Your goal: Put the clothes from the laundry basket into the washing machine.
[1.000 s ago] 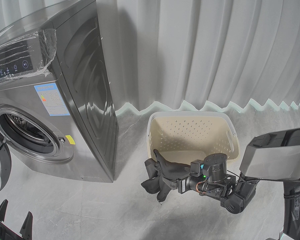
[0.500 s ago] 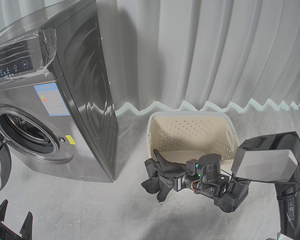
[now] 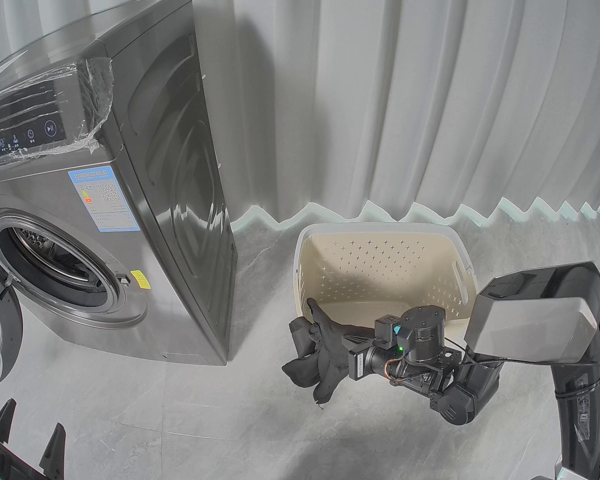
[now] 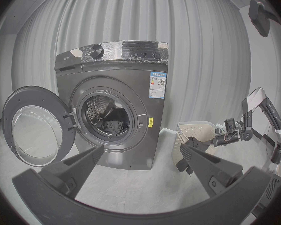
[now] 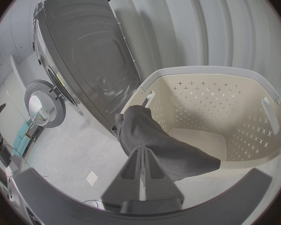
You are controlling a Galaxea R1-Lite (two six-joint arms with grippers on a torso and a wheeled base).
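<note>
A dark garment (image 3: pixel 317 355) hangs over the near left corner of the cream laundry basket (image 3: pixel 380 235), partly inside and partly down its outer wall. My right gripper (image 3: pixel 345 363) is at that corner, shut on the dark garment (image 5: pixel 153 141); the right gripper (image 5: pixel 142 153) has its fingers pressed together against the cloth. The grey washing machine (image 3: pixel 80 235) stands to the left with its round door (image 4: pixel 34 125) swung open. Dark clothes (image 4: pixel 110 125) lie in the drum. My left gripper (image 3: pixel 27 431) stays low at the near left, open and holding nothing.
White curtains (image 3: pixel 413 88) hang behind the basket (image 5: pixel 209 70) and the machine. Bare grey floor (image 3: pixel 213 401) stretches between the basket and the machine's front. The open door juts out to the left of the drum opening (image 3: pixel 53 268).
The right arm's elbow and forearm shifted a little to the left, and the wrist edged closer to the garment. The garment, basket and left arm kept their places.
</note>
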